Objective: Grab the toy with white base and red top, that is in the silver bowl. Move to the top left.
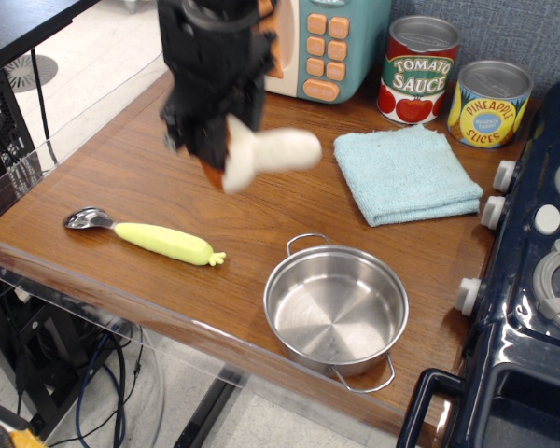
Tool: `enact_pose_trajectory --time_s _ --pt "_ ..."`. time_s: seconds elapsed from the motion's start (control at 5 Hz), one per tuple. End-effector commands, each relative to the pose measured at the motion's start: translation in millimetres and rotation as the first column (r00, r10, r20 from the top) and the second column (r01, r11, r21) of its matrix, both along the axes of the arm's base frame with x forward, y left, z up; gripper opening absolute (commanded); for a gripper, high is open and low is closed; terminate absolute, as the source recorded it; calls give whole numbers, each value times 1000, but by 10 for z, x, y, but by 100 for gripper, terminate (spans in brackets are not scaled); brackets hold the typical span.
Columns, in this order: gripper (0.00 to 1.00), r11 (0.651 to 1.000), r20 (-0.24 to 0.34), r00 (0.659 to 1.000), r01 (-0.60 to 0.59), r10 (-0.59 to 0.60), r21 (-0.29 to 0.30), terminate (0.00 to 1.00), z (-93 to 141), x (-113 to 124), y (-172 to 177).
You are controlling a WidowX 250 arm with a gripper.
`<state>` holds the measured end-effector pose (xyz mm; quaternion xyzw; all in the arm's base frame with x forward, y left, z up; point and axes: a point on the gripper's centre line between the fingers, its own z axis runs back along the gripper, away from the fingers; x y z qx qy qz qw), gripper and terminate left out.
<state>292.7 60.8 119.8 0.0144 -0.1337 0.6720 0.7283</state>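
Above the wooden table [149,177], the gripper [215,154] holds the toy [266,154]; silver bowl [336,308] sits empty

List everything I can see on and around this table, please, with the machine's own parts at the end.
Table: one, brown wood, fills the middle.
Pot: one, shiny silver, two wire handles, empty, near the front edge.
Mushroom toy: one, white stem, cap mostly hidden, held in the air over the table's left part.
Spoon: one, yellow-green handle, silver bowl, lying front left.
Cloth: one, light blue, folded, right of centre.
Tomato sauce can: one, red and green label, at the back.
Pineapple can: one, yellow and blue label, back right.
Toy microwave: one, cream and teal, orange buttons, at the back.
Toy stove: one, dark blue, white knobs, right edge.
Gripper: one, black, closed on the mushroom toy.
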Motion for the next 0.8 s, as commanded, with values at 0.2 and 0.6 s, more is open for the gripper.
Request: enact_pose_trajectory --time_s 0.2,0.6 --pt "0 994 37 994 -100 99 37 0 -57 592 821" --pt "0 992 42 992 -124 122 36 0 -328 995 1209"
